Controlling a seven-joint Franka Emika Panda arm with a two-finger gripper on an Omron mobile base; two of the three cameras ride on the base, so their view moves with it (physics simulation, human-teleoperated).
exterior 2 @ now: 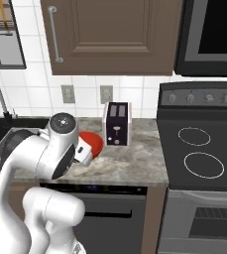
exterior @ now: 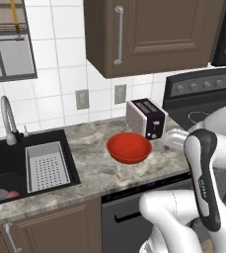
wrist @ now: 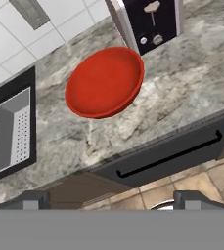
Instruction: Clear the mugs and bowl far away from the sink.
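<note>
My claw (wrist: 111, 201) hangs wide and empty; the glossy red shallow bowl (wrist: 104, 82) ahead of it sits beside the black-fronted toaster (wrist: 150, 20) (tight clearance), so I risk clipping that.

On the speckled grey stone bench (exterior: 97, 170), the wide shallow red bowl (exterior: 129, 147) sits in the open, with bare stone at its 6 and 9 o'clock in the left base view. At its 2 o'clock the boxy white-and-black toaster (exterior: 146, 117) stands just beside the rim, narrowing that side. The dark brown wall cabinet (exterior: 149, 34) hangs overhead. Further toward 9 o'clock, the grey perforated tray (exterior: 45, 165) fills part of the black recessed sink (exterior: 1, 168).
</note>
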